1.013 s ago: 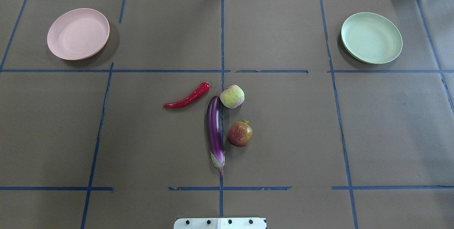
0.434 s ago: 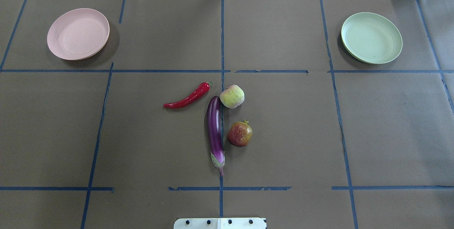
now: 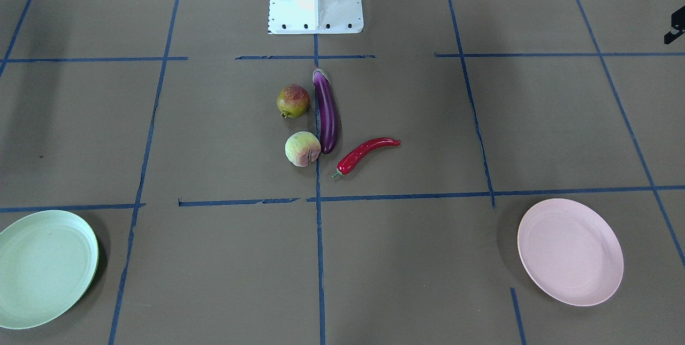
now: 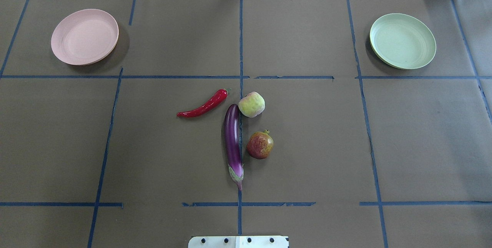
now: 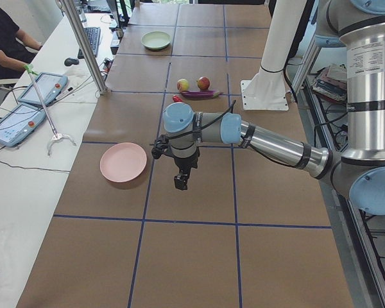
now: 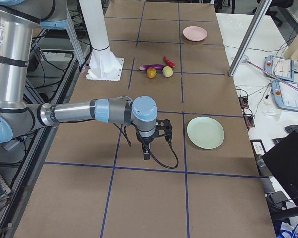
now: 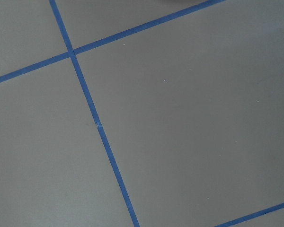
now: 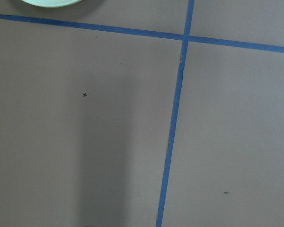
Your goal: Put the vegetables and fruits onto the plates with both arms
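- Awaiting transfer: eggplant (image 4: 233, 144), chili (image 4: 203, 106), peach (image 4: 251, 104) and mottled fruit (image 4: 260, 145) lie clustered mid-table (image 4: 153, 155), the peach against the eggplant's rounded end.
- Pink plate (image 4: 84, 36) and green plate (image 4: 402, 40), well apart at the far corners, are bare: nothing is placed, all four items are left.
- Left tool (image 5: 181, 181) hangs near the pink plate, right tool (image 6: 147, 154) near the green. Neither carries produce; whether they are wide or narrow cannot be told.
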Action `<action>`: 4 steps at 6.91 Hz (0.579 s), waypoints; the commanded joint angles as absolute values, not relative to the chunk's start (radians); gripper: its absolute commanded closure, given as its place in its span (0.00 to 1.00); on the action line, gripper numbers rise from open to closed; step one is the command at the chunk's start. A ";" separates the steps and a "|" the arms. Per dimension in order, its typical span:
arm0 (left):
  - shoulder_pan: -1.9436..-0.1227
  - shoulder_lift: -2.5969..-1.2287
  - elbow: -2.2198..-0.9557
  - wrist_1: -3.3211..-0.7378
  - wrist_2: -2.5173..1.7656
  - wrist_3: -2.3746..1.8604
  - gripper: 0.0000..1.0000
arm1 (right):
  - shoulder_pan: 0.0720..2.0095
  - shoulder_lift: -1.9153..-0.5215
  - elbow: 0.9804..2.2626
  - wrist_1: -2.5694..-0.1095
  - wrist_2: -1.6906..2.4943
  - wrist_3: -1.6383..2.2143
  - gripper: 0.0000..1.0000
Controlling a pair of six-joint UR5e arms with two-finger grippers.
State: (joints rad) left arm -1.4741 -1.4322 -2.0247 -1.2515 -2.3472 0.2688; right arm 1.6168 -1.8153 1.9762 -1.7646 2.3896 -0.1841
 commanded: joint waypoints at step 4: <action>-1.474 -1.430 -2.039 -1.253 -2.352 0.268 0.00 | 1.576 -1.818 1.980 -1.619 2.413 -0.152 0.00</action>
